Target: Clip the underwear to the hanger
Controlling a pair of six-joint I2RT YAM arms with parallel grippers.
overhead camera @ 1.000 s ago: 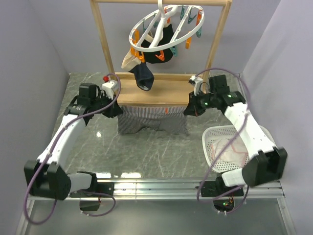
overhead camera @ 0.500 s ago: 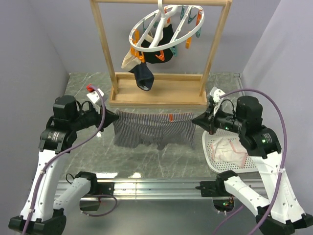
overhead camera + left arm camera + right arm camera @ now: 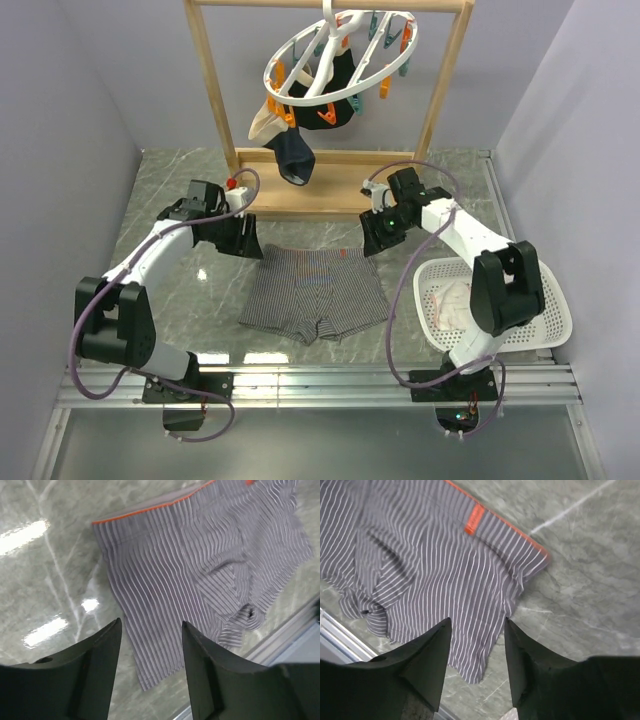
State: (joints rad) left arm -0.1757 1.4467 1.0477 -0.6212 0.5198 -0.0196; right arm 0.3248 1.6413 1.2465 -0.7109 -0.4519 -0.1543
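The grey striped underwear (image 3: 315,293) lies flat on the marble table, its orange-edged waistband toward the back; it also fills the left wrist view (image 3: 200,575) and the right wrist view (image 3: 435,575). My left gripper (image 3: 247,243) hovers open just above its back left corner, nothing between the fingers (image 3: 150,625). My right gripper (image 3: 372,236) stands open above the back right corner, jaws empty (image 3: 477,622). The white ring hanger (image 3: 338,55) with orange and teal clothespins hangs from the wooden frame at the back.
A wooden frame (image 3: 330,195) stands on the table behind the underwear. A dark garment (image 3: 292,155) and a pale cloth (image 3: 264,122) dangle from the hanger. A white basket (image 3: 545,320) with a pinkish cloth sits at the right. Grey walls close both sides.
Both grippers held the underwear stretched by its waistband in the air; now both have opened and the underwear lies flat on the table, arms lowered toward its back corners.
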